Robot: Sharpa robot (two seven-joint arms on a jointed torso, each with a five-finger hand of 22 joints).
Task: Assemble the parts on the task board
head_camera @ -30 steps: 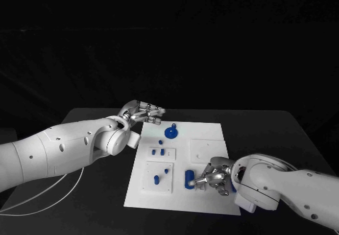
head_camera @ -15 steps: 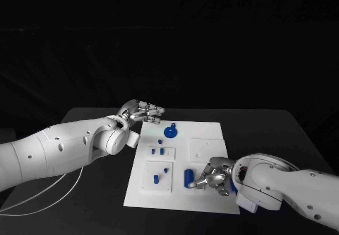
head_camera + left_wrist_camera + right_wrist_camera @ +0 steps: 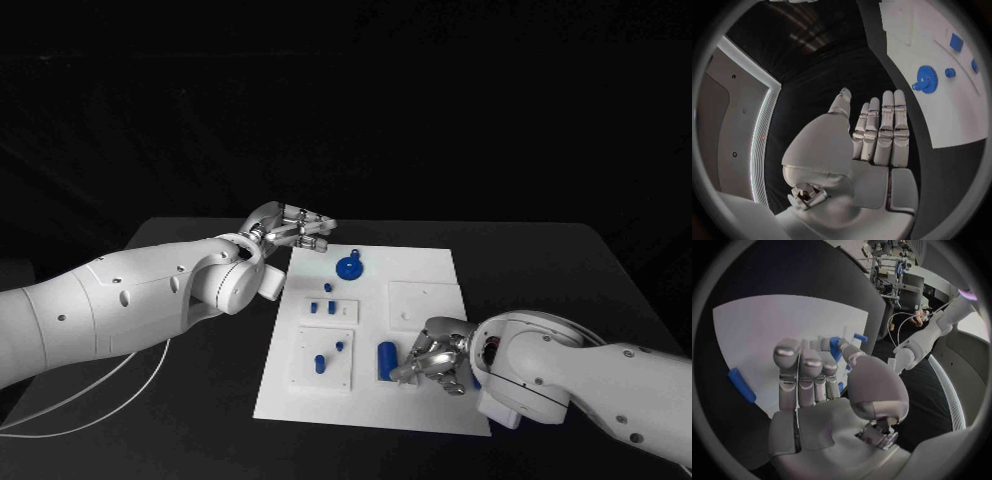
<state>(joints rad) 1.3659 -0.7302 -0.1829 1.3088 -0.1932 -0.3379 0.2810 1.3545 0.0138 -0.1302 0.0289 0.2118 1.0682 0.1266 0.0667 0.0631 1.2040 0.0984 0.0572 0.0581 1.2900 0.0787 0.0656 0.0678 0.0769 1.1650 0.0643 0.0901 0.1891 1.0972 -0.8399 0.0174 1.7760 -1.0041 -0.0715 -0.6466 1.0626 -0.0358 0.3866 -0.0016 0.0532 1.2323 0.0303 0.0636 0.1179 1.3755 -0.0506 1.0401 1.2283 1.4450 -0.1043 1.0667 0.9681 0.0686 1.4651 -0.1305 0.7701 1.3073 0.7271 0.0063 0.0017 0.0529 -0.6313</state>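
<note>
Nearest the camera, in the lower right of the head view, the right hand (image 3: 428, 362) hangs over the near right part of the flat white rectangular task board (image 3: 426, 272). Its silver fingers (image 3: 799, 371) are curled forward and close together, and in the right wrist view a small blue part (image 3: 835, 347) shows between the fingers and the thumb; whether it is actually pinched cannot be told. Just left of this hand in the head view, an oblong blue peg (image 3: 387, 358) lies on the board, apart from the fingers.

Further left, a raised white square block (image 3: 326, 362) carries two small blue pieces (image 3: 320, 367). Beyond it, towards the middle of the frame, a smaller white block (image 3: 329, 311) holds two short blue pegs (image 3: 336, 308), and a bare white square plate (image 3: 426, 301) sits to its right.

Further back, a round blue gear-like disc (image 3: 348, 268) rests on the board's far left part. At the board's far left corner, the left hand (image 3: 293, 229) is held above the black table (image 3: 577, 260), its fingers (image 3: 884, 130) straight, side by side, holding nothing.
</note>
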